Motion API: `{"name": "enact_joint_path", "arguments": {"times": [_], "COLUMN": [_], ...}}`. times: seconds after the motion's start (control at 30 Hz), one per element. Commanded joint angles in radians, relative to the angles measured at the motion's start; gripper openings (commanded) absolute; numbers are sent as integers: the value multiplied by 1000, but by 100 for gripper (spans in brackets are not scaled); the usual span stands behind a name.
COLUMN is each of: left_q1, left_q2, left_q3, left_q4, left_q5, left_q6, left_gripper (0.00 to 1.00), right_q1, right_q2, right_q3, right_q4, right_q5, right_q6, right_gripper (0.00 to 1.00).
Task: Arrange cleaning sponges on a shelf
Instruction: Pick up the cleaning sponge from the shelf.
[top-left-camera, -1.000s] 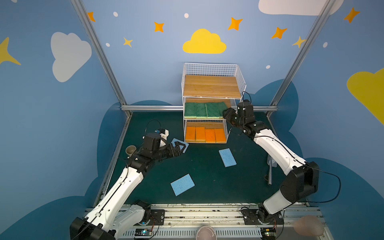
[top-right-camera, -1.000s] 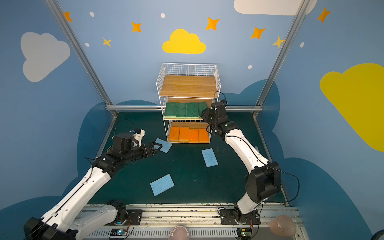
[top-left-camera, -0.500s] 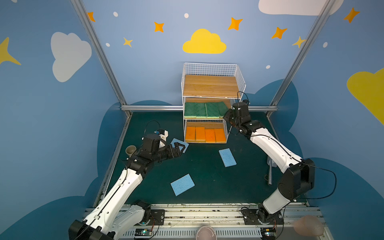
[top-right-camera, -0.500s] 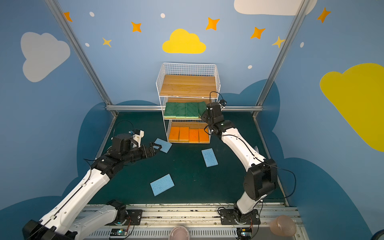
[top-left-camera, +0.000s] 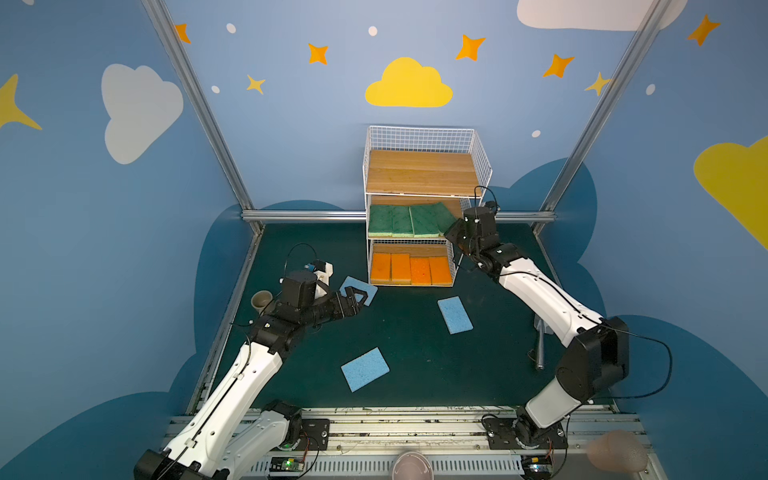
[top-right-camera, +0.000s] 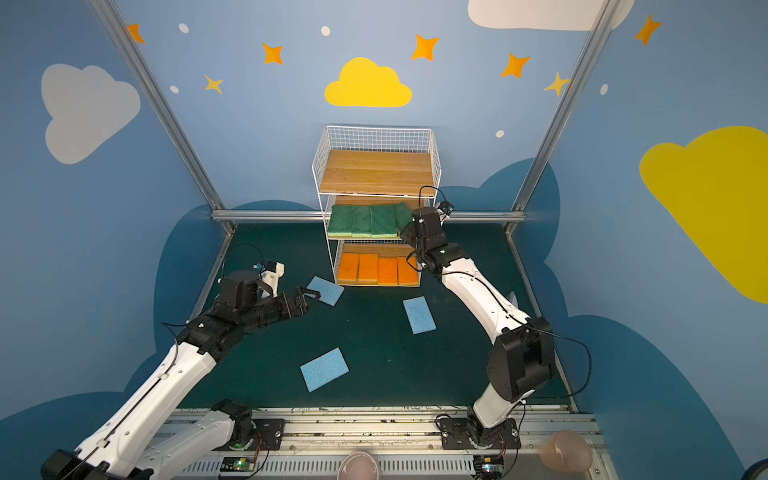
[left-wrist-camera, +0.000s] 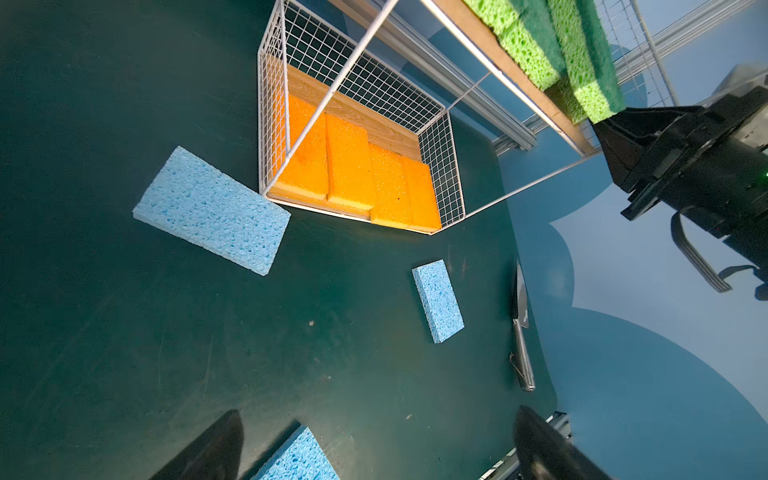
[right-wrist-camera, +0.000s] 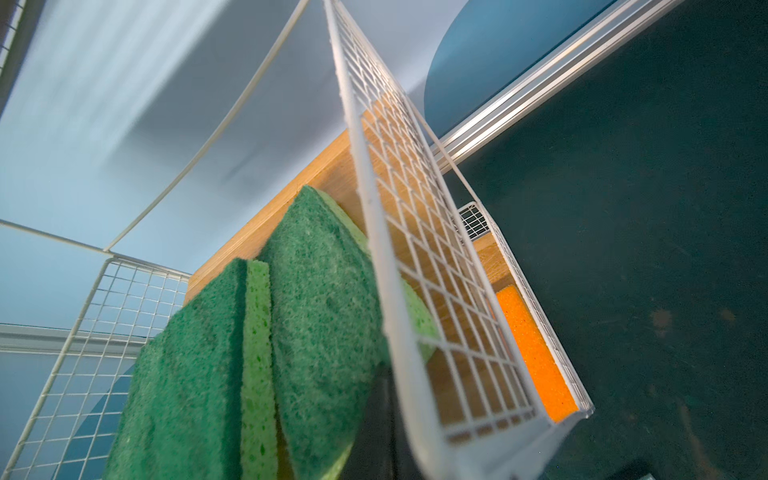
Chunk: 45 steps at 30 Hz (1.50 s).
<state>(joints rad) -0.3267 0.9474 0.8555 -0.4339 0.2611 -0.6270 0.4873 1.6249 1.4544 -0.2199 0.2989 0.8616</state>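
The shelf (top-left-camera: 419, 172) is a white wire rack with its top plank bare. Several green sponges (top-left-camera: 405, 220) fill the middle tier and several orange sponges (top-left-camera: 409, 269) fill the bottom tier. My right gripper (top-left-camera: 451, 235) is shut at the middle tier's right front corner, its dark fingers (right-wrist-camera: 380, 407) between the tilted rightmost green sponge (right-wrist-camera: 320, 316) and the wire side. Three blue sponges lie on the mat: by the shelf (top-left-camera: 357, 289), in the middle (top-left-camera: 455, 316) and at the front (top-left-camera: 365, 369). My left gripper (top-left-camera: 359, 298) hangs open above the mat, holding nothing.
A beige cup (top-left-camera: 261, 300) stands at the mat's left edge beside my left arm. A metal tool (top-left-camera: 540, 345) lies along the right edge under my right arm. Aluminium frame posts (top-left-camera: 199, 108) and a rear rail (top-left-camera: 303, 215) bound the mat.
My right gripper has shut and shifted slightly left toward the middle tier's corner. The left arm has barely moved and its jaws stay wide open.
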Motion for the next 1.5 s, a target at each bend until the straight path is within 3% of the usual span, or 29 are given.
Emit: {"name": "enact_joint_path", "arguments": {"times": [0.0,0.77,1.47], "left_q1": [5,4,-97], "left_q2": [-13,27,152], "left_q3": [-7,39,103], "left_q4": [-21,-20,73], "left_q5": [6,38,11], "left_q6": [21,18,-14], "left_gripper": [100,100,98], "right_q1": [31,103,108], "right_q2": [-48,-246,-396], "right_q3": [-24,-97,-114], "right_q4": [-25,-41,-79], "right_q5": [-29,156,176], "right_q6": [2,-56,-203], "right_gripper": [0,0,0]}}
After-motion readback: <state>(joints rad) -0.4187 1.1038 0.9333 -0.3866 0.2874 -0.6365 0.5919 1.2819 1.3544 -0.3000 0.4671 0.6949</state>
